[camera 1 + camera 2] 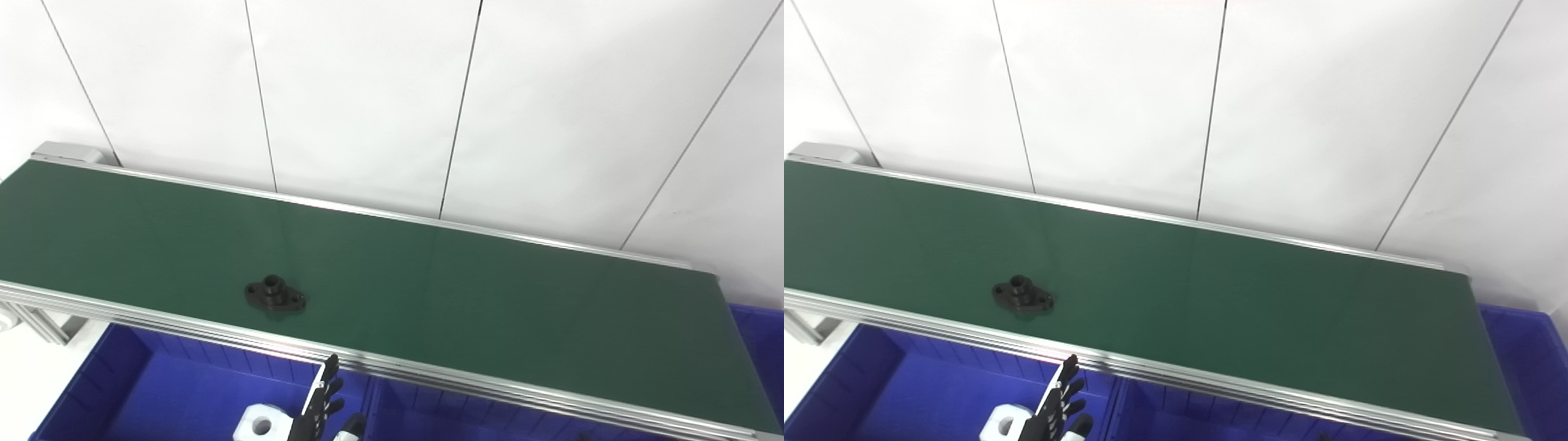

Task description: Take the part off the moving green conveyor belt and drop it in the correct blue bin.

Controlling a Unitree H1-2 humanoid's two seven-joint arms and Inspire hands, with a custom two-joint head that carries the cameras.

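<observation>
One hand (321, 401) rises from the bottom edge with fingers (331, 369) spread, extended upward and holding nothing; the other is unseen.

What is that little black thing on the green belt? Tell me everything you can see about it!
The black part is a small flange that looks like dark metal or plastic, though I cannot tell which. It has a flat oval base with a hole near each end and a short round collar standing up in the middle, with an open bore. It lies flat on the green conveyor belt, near the belt's front edge, left of the middle. Only the belt touches it. No hand is on it.
</observation>
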